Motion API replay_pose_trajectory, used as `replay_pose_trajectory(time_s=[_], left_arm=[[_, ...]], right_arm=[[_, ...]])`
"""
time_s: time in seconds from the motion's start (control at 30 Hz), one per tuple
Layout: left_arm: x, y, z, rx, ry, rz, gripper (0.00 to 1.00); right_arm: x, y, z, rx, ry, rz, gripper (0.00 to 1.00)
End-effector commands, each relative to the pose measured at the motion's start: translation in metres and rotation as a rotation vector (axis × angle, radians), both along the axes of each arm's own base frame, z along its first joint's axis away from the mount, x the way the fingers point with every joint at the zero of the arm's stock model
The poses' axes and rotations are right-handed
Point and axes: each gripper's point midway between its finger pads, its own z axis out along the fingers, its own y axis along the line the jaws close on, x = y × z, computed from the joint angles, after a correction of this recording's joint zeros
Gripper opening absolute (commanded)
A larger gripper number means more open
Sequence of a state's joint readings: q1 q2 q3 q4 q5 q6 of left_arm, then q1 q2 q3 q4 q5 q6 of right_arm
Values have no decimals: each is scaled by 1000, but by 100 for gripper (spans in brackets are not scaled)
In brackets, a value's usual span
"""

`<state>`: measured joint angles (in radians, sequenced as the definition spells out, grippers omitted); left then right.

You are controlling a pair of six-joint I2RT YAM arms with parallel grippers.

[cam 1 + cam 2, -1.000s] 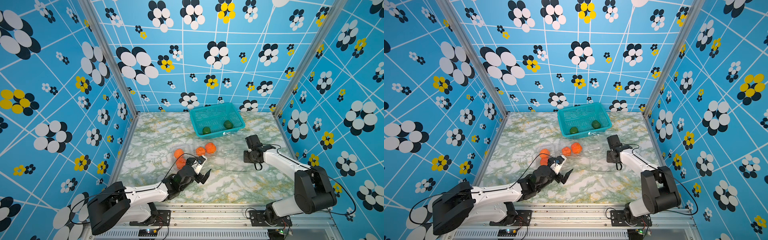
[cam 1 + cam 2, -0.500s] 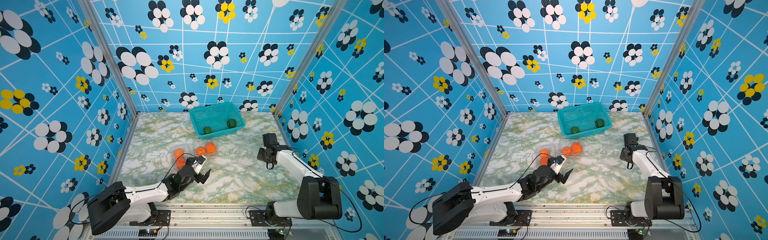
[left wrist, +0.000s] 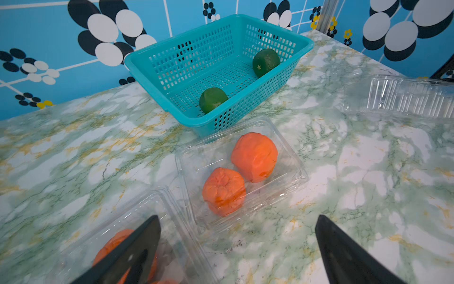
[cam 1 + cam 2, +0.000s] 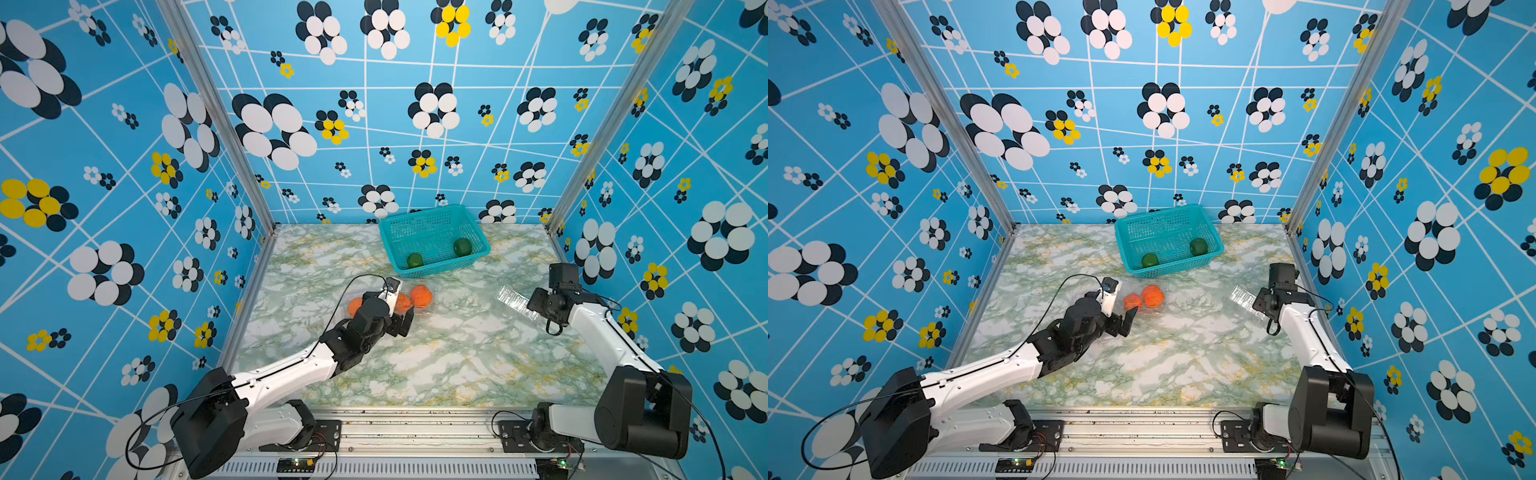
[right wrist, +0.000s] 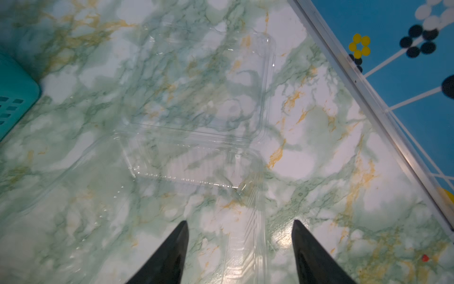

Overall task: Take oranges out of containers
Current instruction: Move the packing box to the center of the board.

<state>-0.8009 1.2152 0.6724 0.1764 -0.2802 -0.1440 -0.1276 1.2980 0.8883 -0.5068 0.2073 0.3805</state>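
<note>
Two oranges [image 3: 254,157] [image 3: 223,190] lie in an open clear container [image 3: 292,157] mid-table. Beside it, a second clear container [image 3: 137,211] holds more orange fruit [image 3: 110,246], partly hidden behind one finger. My left gripper [image 3: 237,217] is open just short of both containers and holds nothing; in both top views it [image 4: 399,326] [image 4: 1123,324] hovers beside the oranges [image 4: 421,296] [image 4: 1152,296]. At the right, an empty clear container [image 5: 196,86] [image 4: 513,299] lies open on the table. My right gripper [image 5: 239,221] [image 4: 534,301] is open, its fingers either side of that container's near flap.
A teal mesh basket [image 4: 436,268] [image 3: 221,123] stands at the back with two green fruits [image 4: 414,260] [image 4: 462,247] inside. The right wall's metal rail [image 5: 368,103] runs close beside the empty container. Patterned walls enclose the marble table on three sides.
My right gripper dragged the empty container toward the right wall, then opened its jaws. My left gripper moved forward to the containers with the oranges, staying open.
</note>
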Motion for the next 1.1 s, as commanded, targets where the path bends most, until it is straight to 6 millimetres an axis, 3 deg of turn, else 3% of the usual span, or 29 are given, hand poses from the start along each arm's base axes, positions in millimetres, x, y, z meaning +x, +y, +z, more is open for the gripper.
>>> replay_pose_trajectory(time_s=[0.0,0.27,0.47,0.73,1.07], left_arm=[[5,10,-16,12,129,37,100],[26,8,-30,18,224,63,100],[40,3,-46,73,266,69,99],[53,-1,-69,153,297,76,99],[57,-12,-91,187,345,45,100]], right_arm=[[5,8,14,33,-71,32,75],[-10,20,32,67,-147,59,77],[-25,63,45,222,-258,159,77],[-48,109,32,338,-249,261,74],[-53,115,35,327,-258,287,73]])
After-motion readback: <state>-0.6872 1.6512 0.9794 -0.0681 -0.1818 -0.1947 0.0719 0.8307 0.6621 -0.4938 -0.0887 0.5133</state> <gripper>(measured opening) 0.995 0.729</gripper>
